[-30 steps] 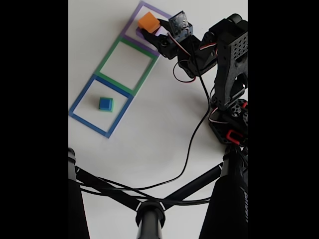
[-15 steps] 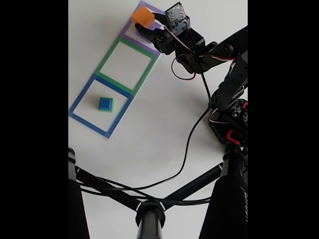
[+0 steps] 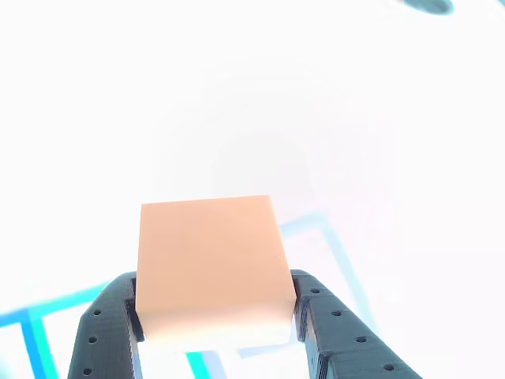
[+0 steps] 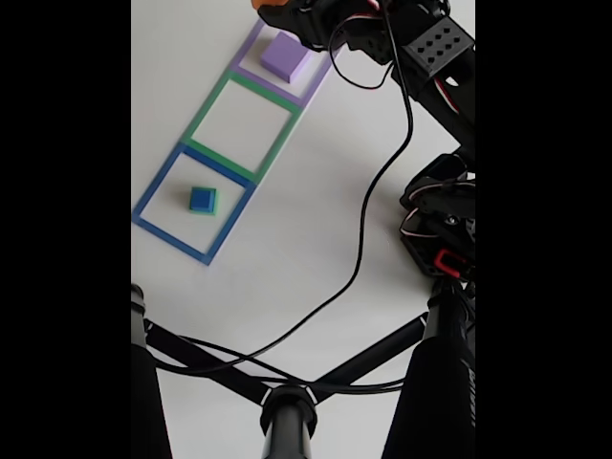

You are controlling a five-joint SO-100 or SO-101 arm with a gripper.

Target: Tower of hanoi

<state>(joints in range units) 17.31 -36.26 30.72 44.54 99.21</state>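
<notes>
White table [image 4: 287, 258] bears purple [image 4: 251, 48], green [image 4: 212, 103], blue [image 4: 153, 191] strip squares in row; black tripod [image 4: 287, 411] in foreground.

Fixed view high above the white table [image 4: 287, 258], looking down, other view close behind the orange cube [image 3: 211, 264], both sharing it

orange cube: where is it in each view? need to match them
Other view: orange cube low centre, clamped in the gripper.
Fixed view: orange cube at the top edge, above the purple cube.
Shared landmark: the gripper holding it.
</notes>
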